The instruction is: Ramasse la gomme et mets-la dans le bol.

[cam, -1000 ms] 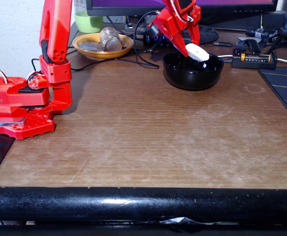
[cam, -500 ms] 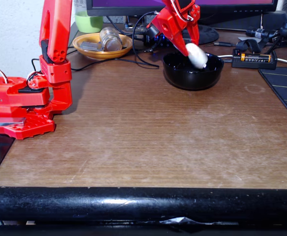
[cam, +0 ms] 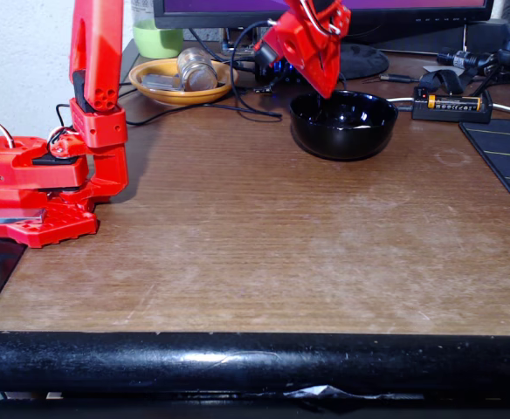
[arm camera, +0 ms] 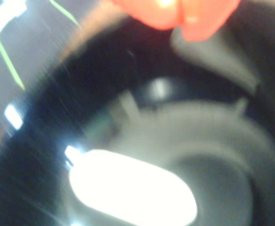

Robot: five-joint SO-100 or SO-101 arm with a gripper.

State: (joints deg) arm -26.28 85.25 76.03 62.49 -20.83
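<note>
The glossy black bowl (cam: 351,144) stands at the back of the wooden table in the fixed view. My red gripper (cam: 327,92) hangs just over the bowl's left rim with its fingers closed together and nothing between them. In the blurred wrist view the off-white oval eraser (arm camera: 133,188) lies on the bottom of the bowl (arm camera: 43,117), free of the gripper (arm camera: 181,19), whose two red tips meet at the top edge. From the fixed view the eraser is hidden inside the bowl.
An orange dish (cam: 155,92) with metal items and a green cup (cam: 157,39) sit at the back left. A battery holder (cam: 451,105) and cables lie right of the bowl, a black mat (cam: 508,157) further right. The arm's base (cam: 45,183) stands at the left.
The eraser, held over the bowl a second ago, has dropped out of the gripper into the bowl. The jaws have since closed.
</note>
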